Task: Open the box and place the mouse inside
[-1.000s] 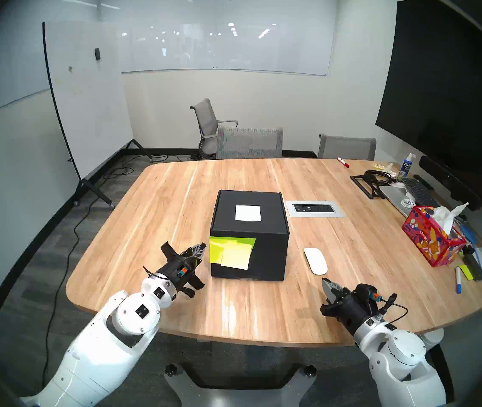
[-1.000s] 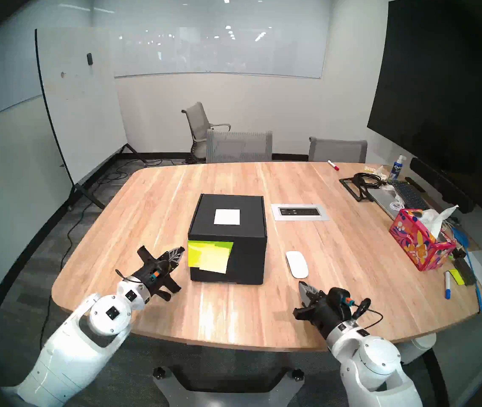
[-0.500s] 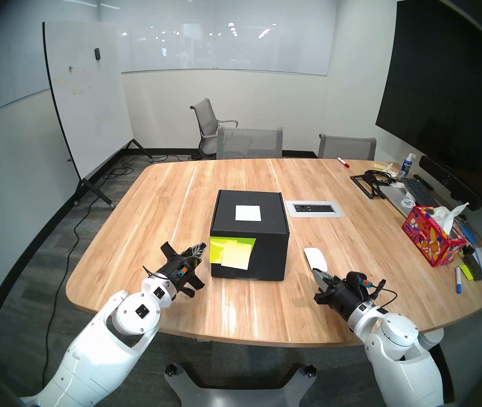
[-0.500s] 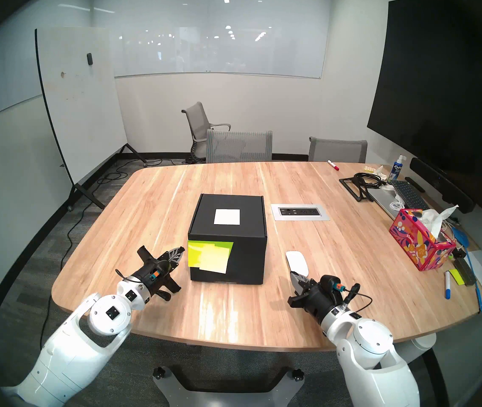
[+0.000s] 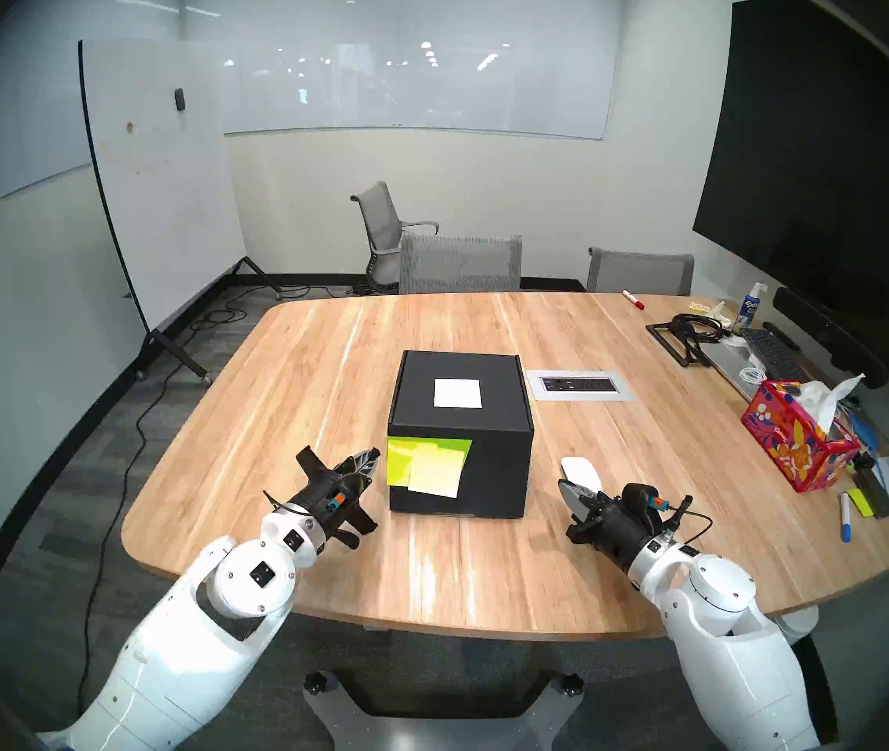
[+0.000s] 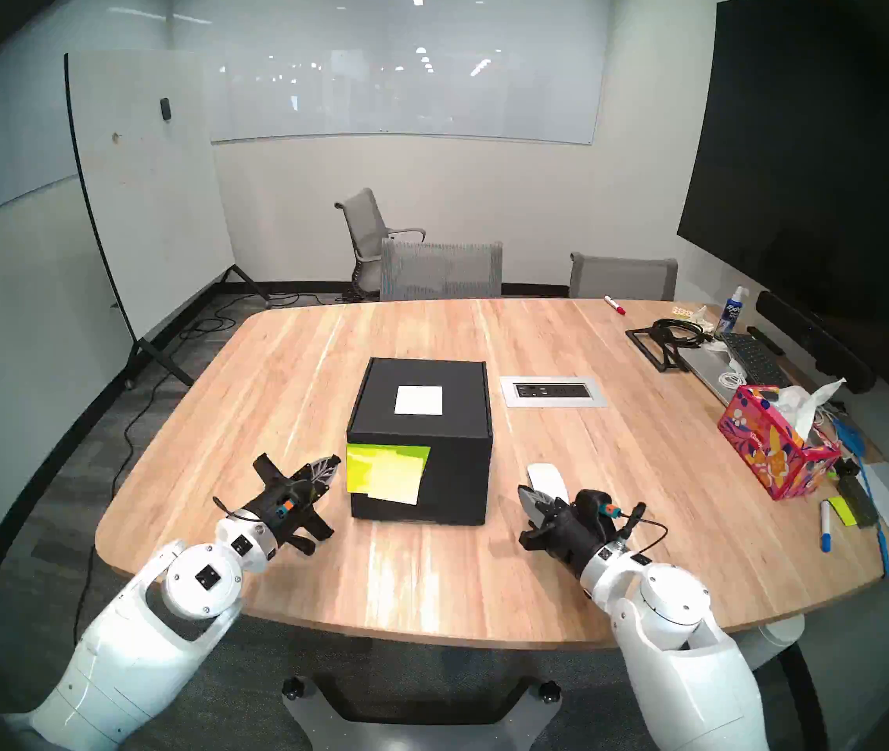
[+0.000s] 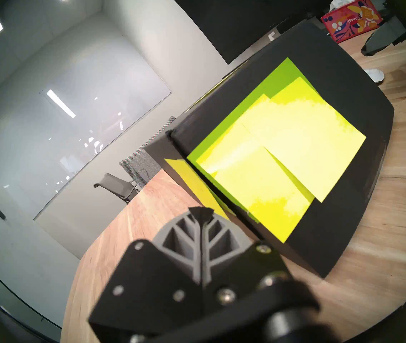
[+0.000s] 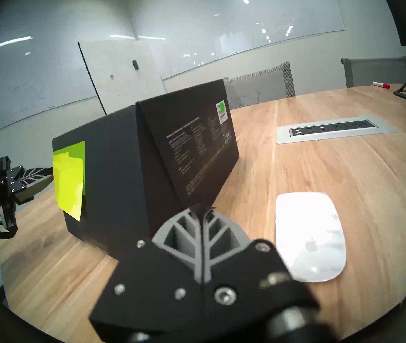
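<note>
step: box (image 5: 460, 435) not opened | left gripper (image 5: 372, 459) closed, empty, tips just beside its notes (image 5: 427, 467) | right gripper (image 5: 567, 490) closed, empty, mouse (image 5: 579, 467) just past tips | next: lift flap

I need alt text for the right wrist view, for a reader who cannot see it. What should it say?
A closed black box with yellow-green sticky notes stands on a wooden table, and a white mouse lies to its right. The right end effector, shut and empty, fills the bottom centre; the left end effector reaches in at the left edge.
</note>
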### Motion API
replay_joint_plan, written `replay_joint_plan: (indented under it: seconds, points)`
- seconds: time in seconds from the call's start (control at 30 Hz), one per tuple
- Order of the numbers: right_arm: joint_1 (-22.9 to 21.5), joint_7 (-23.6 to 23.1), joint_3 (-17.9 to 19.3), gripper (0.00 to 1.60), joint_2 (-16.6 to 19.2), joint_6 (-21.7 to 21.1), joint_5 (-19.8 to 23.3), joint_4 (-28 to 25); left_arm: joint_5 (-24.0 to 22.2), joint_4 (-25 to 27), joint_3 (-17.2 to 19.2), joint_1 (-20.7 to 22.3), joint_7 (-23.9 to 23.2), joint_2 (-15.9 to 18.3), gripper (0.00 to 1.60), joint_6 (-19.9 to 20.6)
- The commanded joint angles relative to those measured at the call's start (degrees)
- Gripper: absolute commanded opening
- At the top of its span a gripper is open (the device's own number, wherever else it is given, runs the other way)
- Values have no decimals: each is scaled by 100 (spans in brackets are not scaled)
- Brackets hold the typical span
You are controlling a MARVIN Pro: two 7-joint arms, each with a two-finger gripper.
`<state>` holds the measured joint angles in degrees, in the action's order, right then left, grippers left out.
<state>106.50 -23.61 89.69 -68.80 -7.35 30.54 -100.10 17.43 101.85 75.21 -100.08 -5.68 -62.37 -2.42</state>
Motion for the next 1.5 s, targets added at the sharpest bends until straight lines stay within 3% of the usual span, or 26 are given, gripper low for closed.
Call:
replay_joint_plan:
  seconds: [0.0, 0.67, 1.47]
  points:
    - [-239, -206, -20, 0, -10, 101, 116, -59, 14, 94, 3, 30, 9, 6, 0, -34]
    - [-303, -564, -72, 0, -26, 242, 298, 176, 14, 96, 3, 30, 10, 7, 0, -34]
    - [-748, -817, -155, 0, -67, 128, 370, 619, 14, 95, 3, 30, 10, 7, 0, -34]
